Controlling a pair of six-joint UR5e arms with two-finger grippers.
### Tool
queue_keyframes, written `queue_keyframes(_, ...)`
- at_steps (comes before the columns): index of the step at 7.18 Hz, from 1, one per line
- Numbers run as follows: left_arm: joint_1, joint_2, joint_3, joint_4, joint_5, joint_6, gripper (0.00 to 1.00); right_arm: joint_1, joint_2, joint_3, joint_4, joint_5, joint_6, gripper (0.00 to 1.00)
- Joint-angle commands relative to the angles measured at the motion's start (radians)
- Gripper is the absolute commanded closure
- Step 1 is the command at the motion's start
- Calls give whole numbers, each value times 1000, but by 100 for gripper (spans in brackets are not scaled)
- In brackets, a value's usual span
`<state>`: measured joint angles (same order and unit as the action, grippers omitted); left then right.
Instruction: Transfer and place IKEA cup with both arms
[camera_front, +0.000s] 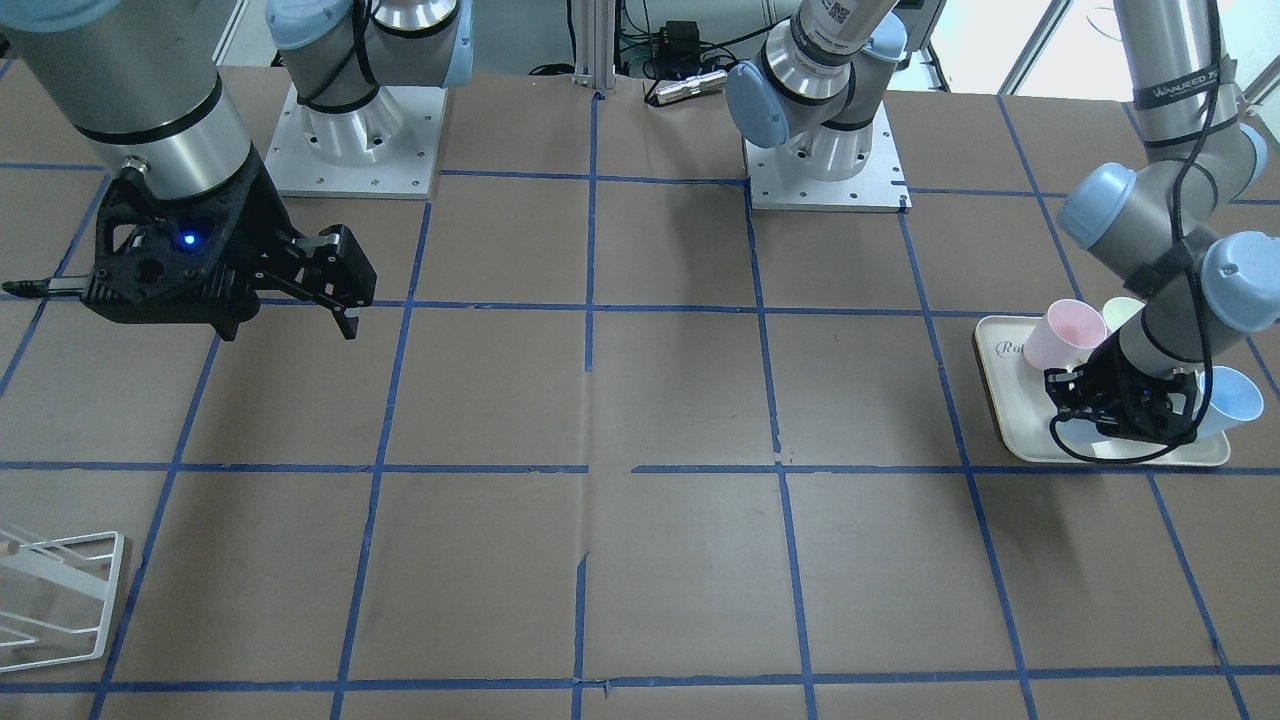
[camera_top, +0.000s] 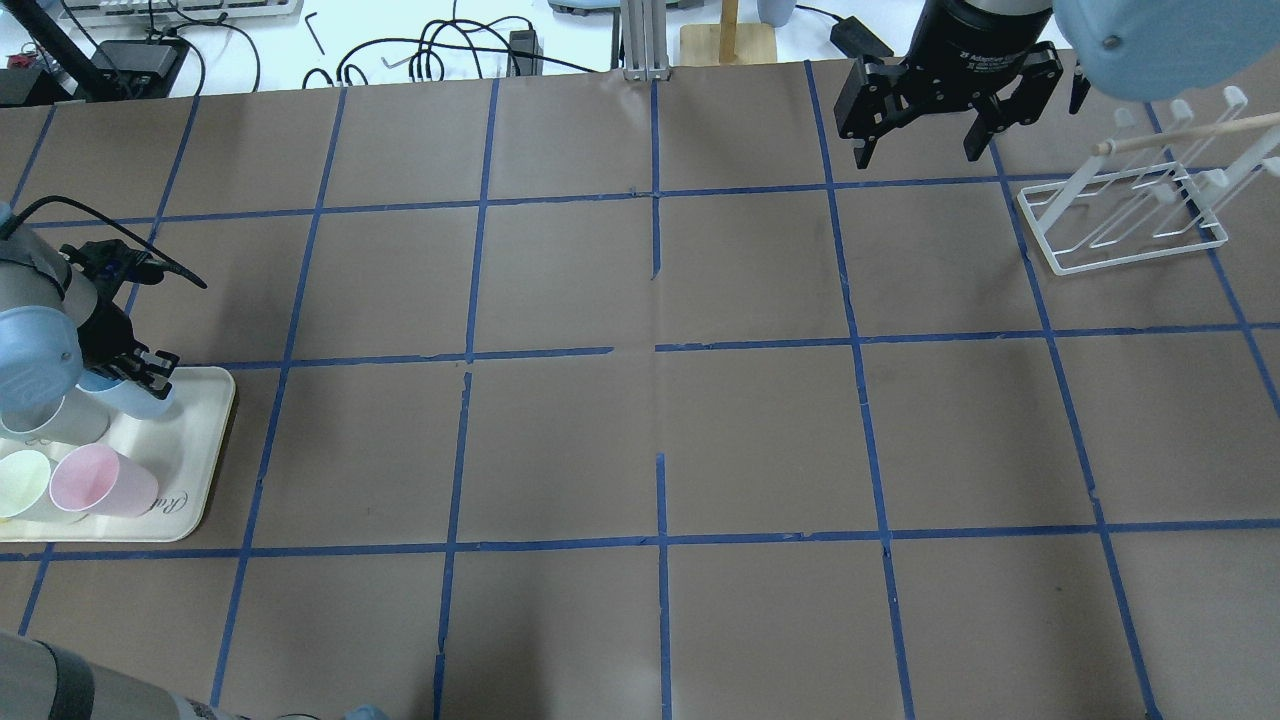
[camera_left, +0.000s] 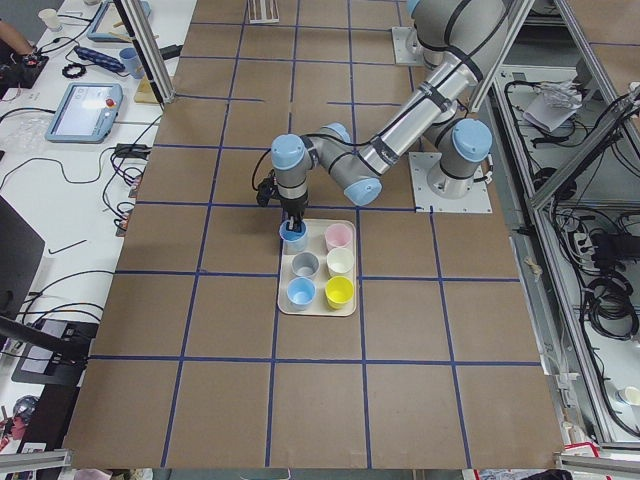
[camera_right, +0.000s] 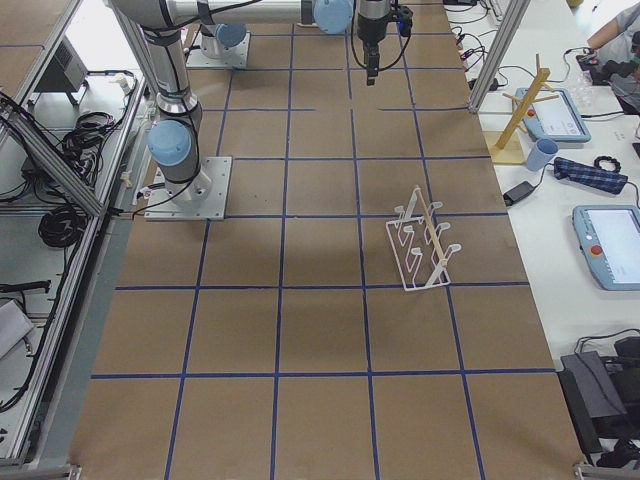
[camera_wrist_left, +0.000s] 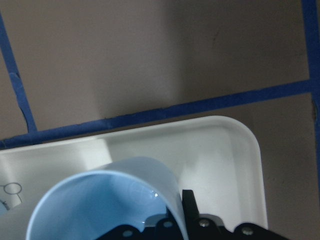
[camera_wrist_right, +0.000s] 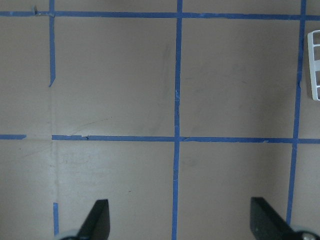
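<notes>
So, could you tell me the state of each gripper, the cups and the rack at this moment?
IKEA cup: upright in a corner of the tray.
left gripper: at the IKEA cup's rim, one finger against its outer wall; closed on the wall.
right gripper: open, empty, above the table.
pink cup: upright, empty, on the tray.
rack: standing, no cup on it.
</notes>
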<state>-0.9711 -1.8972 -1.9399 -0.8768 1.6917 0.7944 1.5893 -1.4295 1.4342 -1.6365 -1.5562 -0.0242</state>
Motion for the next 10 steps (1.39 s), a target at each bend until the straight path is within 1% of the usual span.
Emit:
queue_keyframes(1,8,3,-13,-13,2,-1,18,-26,0,0,6,33,-28,0)
queue_keyframes(2,24,3,-14,-16,2,-1,0,-28,-6,0,9,33,-31,0)
queue_keyframes(3,26,18,-14,-37,8,-1,0,-29,-11,0,12,33,-30,0)
queue_keyframes(4,25,45,8,-124,6,-4,0,-28,-11,0,10,33,-28,0)
queue_keyframes(5,19,85,42,-178,9,-10,0,-26,-12,0,12,33,-22,0)
queue_keyframes(6,5,119,94,-268,0,-41,0,-26,-12,0,12,31,-20,0)
queue_keyframes(7,-20,139,146,-351,-6,-117,0,-26,-12,0,12,31,-20,0)
queue_keyframes(8,-76,161,177,-420,-9,-154,0,-25,-12,0,12,31,-20,0)
queue_keyframes(9,-139,190,206,-462,-12,-247,0,-25,-12,0,12,31,-19,0)
queue_keyframes(10,-208,238,223,-520,-77,-339,0,-23,-12,0,12,30,-17,0)
